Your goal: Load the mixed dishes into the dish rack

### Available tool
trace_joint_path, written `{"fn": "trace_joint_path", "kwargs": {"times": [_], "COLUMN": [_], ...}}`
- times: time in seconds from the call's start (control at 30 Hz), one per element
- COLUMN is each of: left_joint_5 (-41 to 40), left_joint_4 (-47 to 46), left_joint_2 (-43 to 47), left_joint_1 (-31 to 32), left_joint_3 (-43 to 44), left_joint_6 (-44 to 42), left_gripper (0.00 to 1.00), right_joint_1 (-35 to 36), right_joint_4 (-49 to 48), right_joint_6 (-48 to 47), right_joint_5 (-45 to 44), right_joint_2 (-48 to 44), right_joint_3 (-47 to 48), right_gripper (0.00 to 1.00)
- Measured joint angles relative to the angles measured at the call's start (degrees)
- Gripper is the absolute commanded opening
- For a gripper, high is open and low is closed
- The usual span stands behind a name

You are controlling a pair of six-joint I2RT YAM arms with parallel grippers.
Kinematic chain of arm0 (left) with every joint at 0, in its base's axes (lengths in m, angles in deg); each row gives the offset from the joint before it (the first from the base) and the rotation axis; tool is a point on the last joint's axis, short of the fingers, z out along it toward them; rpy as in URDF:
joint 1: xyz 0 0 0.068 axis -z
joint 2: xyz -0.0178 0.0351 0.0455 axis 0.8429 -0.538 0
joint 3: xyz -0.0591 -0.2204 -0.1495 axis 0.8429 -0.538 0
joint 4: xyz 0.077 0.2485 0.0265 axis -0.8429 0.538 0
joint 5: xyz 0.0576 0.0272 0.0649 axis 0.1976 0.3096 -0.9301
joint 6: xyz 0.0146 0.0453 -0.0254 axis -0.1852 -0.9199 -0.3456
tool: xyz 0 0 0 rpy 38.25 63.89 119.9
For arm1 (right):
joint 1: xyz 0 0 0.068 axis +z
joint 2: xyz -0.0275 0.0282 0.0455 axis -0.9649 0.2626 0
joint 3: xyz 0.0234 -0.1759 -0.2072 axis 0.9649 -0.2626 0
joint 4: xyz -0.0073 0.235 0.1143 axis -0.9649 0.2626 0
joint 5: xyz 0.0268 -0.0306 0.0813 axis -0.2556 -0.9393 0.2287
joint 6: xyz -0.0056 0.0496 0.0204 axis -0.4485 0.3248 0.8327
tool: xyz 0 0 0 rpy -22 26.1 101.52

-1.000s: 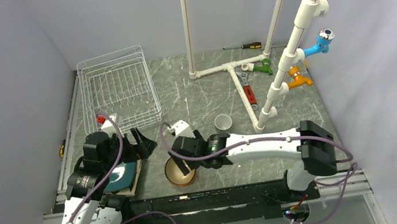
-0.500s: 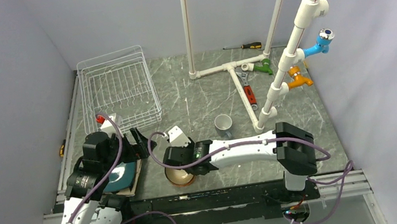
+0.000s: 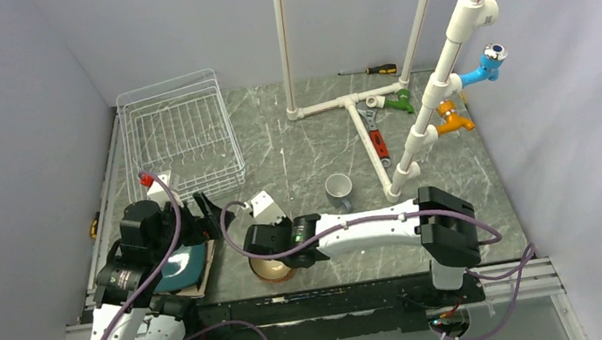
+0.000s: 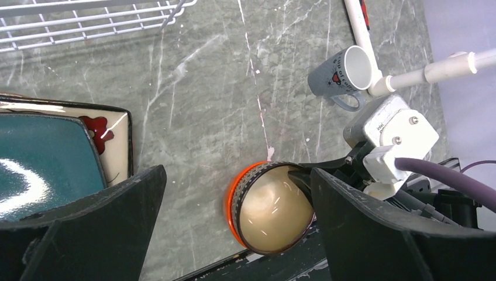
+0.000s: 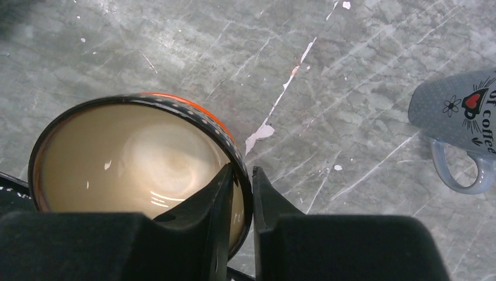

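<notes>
A dark brown bowl with a gold inside sits nested in an orange bowl at the table's near edge. My right gripper is shut on the brown bowl's rim, one finger inside and one outside. From the left wrist the same brown bowl shows with the orange rim under it. My left gripper hangs open above the table, holding nothing. Beside it a dark teal plate lies on a brown floral square plate. The white wire dish rack stands at the back left.
A grey mug stands upright right of the bowls, next to the white pipe frame. Coloured taps, a screwdriver and a wrench lie at the back right. The table's front edge runs just below the bowls.
My right gripper has closed onto the brown bowl's rim, and its arm has drawn in towards the left. My left gripper has shifted slightly and stays open.
</notes>
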Motion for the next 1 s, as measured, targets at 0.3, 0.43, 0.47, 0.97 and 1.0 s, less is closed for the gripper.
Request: {"fn": "trace_joint_path", "kwargs": {"times": [0.3, 0.43, 0.47, 0.97, 1.0], "left_joint_5": [-0.46, -0.63, -0.61, 4.33, 5.73], "left_joint_4": [0.09, -0.13, -0.15, -2.4, -3.76], "left_joint_2": [0.11, 0.68, 0.74, 2.14, 2.23], "left_joint_1": [0.0, 0.0, 0.0, 0.0, -0.02], "left_joint_3": [0.11, 0.11, 0.11, 0.52, 0.2], "left_joint_6": [0.04, 0.13, 0.2, 3.17, 3.91], "left_gripper": [1.0, 0.99, 1.0, 0.99, 0.99], "right_joint_1": [0.24, 0.24, 0.24, -5.33, -7.23], "right_joint_4": [0.15, 0.2, 0.22, -9.77, -12.04], "right_joint_6": [-0.33, -0.44, -0.5, -0.31, 0.44], "right_joint_5": [-1.01, -1.03, -1.03, 12.92, 15.87], "right_joint_2": [0.31, 0.31, 0.31, -18.58, -20.57], "right_joint_3": [1.7, 1.75, 1.79, -9.42, -11.58], "right_gripper": [0.0, 0.0, 0.0, 0.0, 0.0]}}
